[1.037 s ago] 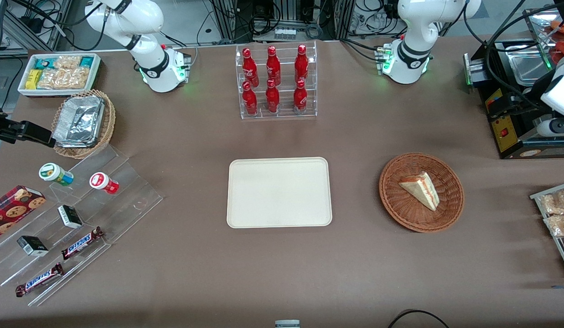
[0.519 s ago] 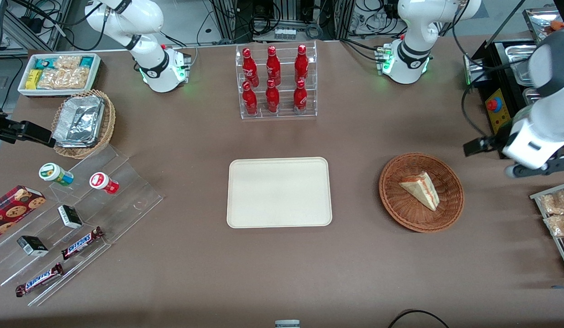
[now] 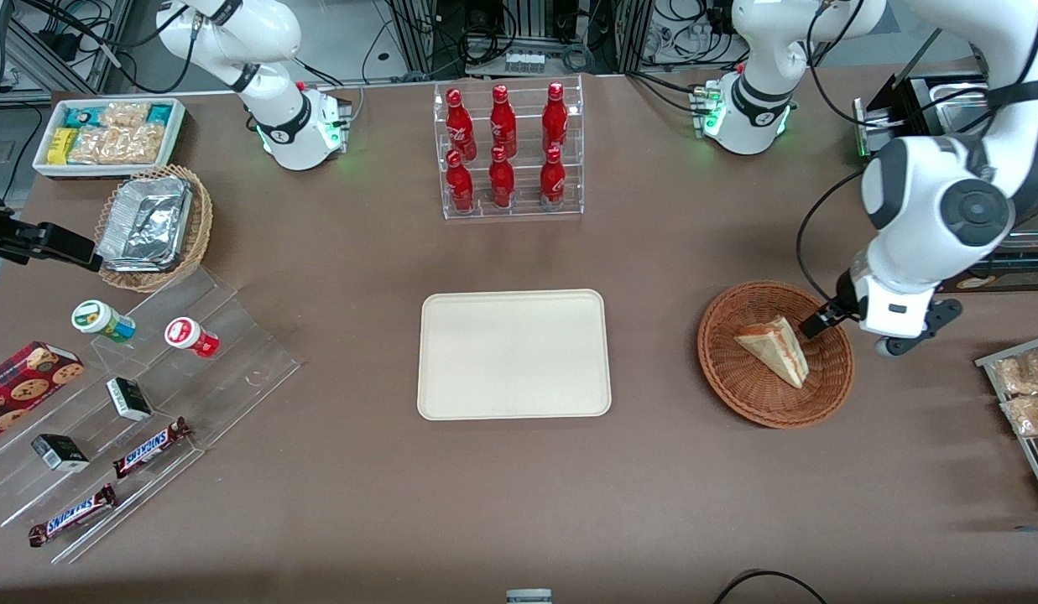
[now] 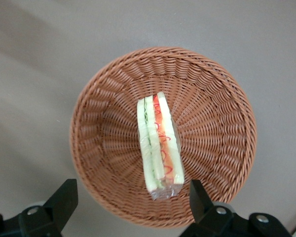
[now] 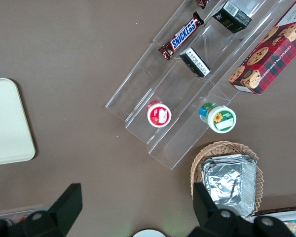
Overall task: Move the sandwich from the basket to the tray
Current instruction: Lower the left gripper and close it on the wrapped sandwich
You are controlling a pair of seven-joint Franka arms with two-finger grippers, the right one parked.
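Reddish-brown wicker fills my wrist camera: the basket (image 4: 164,136) lies below my tool (image 4: 130,205), and the sandwich (image 4: 159,143) rests inside it, near the middle of the weave. The wedge lies on its side, showing pale bread with green and red filling. My tool hangs above the basket with its two fingers (image 4: 64,197) spread wide, holding nothing; one black finger shows off the basket's rim over the brown tabletop (image 4: 34,59), the other over the rim next to the sandwich's wrapped end.

From the front camera, my tool (image 3: 821,321) sits at about 2 o'clock over the basket (image 3: 775,354), just beside the sandwich (image 3: 774,349) and toward my own arm's end of the tabletop. The sandwich's point aims toward 5 o'clock. The cream tray (image 3: 513,354) lies well apart from the basket, toward the parked arm's end, with bare brown tabletop (image 3: 653,361) between them. A clear rack of red bottles (image 3: 506,151) stands farther from the front camera than the tray.
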